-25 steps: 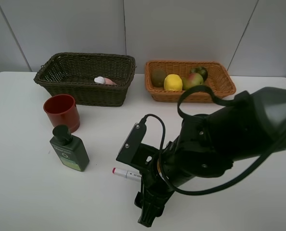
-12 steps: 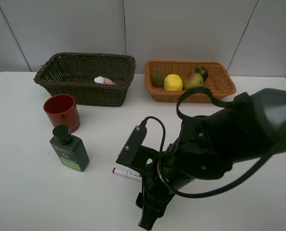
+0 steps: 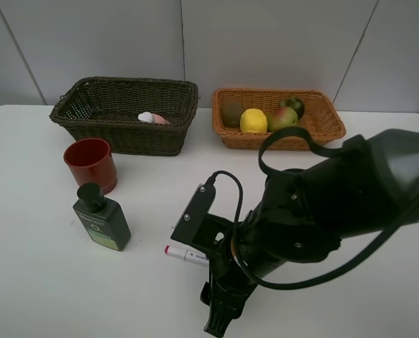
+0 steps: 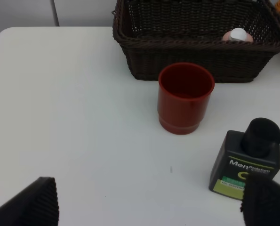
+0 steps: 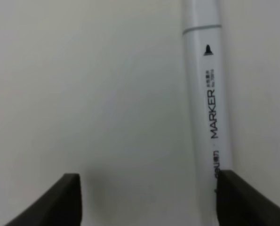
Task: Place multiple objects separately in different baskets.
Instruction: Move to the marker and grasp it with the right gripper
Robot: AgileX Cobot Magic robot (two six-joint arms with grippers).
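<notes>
Facing the red plastic cup (image 4: 185, 96) and dark green pump bottle (image 4: 245, 160) on the white bench (image 4: 60, 117), the left gripper (image 4: 148, 202) gapes empty; the right gripper (image 5: 154, 200) stands parted, white cylindrical marker (image 5: 206, 94) lying just beside one finger.

the right fingers (image 5: 60, 202) have narrowed slightly and dropped lower beside the white marker (image 5: 208, 94).

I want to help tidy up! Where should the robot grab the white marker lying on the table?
Best grip the middle of the white marker's barrel, coming down from above. It lies flat on the table, long and thin, so the fingers should close across its narrow width. The open right tool hangs over it, with the marker near one finger.
</notes>
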